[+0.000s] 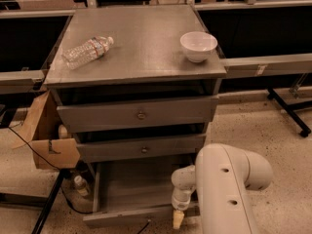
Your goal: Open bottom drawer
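Observation:
The grey cabinet has three drawers. The bottom drawer is pulled far out, and its bare inside shows from above. Its front panel is seen edge-on at the lower edge of the view, and its knob is hidden. My gripper hangs from the white arm at the right end of that front panel, pointing down with a yellowish tip. The top drawer and the middle drawer each show a small round knob and stand slightly out.
A plastic water bottle lies on the cabinet top at the left, and a white bowl stands at the right. A cardboard box and a small bottle sit left of the cabinet. Black frames and rails run behind, and a stand foot lies at the right.

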`<control>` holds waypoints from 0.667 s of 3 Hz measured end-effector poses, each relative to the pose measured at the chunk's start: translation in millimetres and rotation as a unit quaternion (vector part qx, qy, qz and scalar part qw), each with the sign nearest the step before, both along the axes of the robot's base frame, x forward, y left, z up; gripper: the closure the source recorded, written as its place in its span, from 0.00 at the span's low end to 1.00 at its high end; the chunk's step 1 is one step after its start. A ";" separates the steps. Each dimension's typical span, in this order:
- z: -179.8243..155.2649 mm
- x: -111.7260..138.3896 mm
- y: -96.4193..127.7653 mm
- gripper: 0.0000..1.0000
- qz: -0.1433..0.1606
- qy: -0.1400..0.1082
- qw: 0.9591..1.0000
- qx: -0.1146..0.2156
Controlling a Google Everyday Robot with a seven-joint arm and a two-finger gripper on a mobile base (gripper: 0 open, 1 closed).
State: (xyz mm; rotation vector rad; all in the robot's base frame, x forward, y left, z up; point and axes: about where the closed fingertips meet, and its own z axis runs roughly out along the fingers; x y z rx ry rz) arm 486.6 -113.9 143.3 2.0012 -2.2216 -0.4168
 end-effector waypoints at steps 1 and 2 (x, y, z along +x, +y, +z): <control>0.0 -0.1 0.0 0.00 0.000 0.000 1.000 0.000; 0.0 -0.1 0.0 0.00 0.000 0.000 1.000 0.000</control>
